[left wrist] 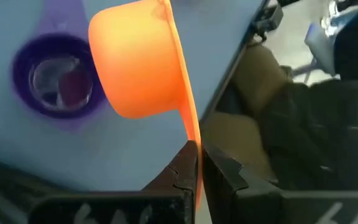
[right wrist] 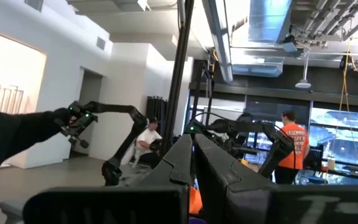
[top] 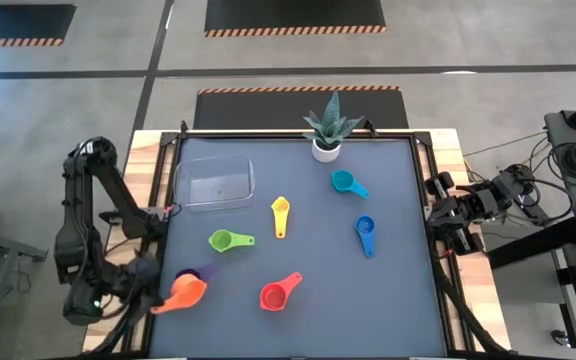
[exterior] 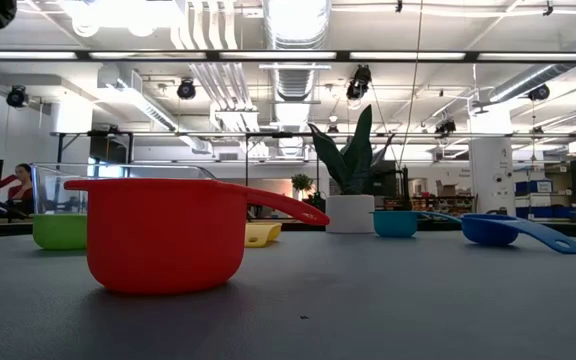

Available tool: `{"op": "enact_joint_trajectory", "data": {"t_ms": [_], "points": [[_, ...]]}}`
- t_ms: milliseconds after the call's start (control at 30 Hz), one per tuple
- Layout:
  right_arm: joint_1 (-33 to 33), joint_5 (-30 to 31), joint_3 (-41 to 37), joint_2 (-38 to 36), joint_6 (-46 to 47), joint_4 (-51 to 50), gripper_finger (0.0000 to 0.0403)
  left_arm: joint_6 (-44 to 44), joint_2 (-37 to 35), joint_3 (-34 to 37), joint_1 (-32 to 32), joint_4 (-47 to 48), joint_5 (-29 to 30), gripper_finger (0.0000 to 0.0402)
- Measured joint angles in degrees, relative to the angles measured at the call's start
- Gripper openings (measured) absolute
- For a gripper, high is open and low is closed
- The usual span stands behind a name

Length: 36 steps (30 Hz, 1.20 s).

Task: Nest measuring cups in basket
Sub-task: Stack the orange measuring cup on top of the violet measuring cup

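Purple cup (top: 190,274) half hidden, probably under orange cup (top: 184,293).

From above, the small purple plastic measuring cup (top: 190,274) is mostly covered by the orange plastic measuring cup (top: 185,292), so only part of its rim and its handle peek out. At table height the big red plastic measuring cup (exterior: 168,232) blocks most of the clear plastic rectangular basket (exterior: 53,180), hides part of the lime-green plastic cup (exterior: 59,231) and the yellow plastic cup (exterior: 263,233), and lets nothing of the purple or orange cups show. The orange cup's flat handle runs off the left wrist picture's lower edge between the left gripper (left wrist: 196,163) fingers, and the person in the orange vest (right wrist: 290,148) beyond the right arm is too far off to make out.
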State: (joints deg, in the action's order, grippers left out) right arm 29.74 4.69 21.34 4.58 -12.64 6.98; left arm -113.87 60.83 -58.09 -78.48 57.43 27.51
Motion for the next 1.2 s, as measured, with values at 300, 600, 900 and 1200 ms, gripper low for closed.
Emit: {"op": "enact_joint_trajectory", "data": {"t_ms": [300,600,900,1200], "points": [[0.0,0.0,0.0,0.0,-0.1,1.0,0.0009,-3.9,-5.8,1.4,-0.2,6.2,4.5,0.0],[0.0,0.0,0.0,0.0,0.0,0.7,0.0009,-0.1,-7.8,1.7,-0.8,6.9,-1.7,0.0],[0.0,0.0,0.0,0.0,0.0,0.8,0.0009,1.3,-3.2,2.7,-0.7,5.6,-2.5,0.0],[0.0,0.0,0.0,0.0,-0.1,0.8,0.0009,0.8,2.6,2.7,-0.6,2.1,-2.6,0.0]]}}
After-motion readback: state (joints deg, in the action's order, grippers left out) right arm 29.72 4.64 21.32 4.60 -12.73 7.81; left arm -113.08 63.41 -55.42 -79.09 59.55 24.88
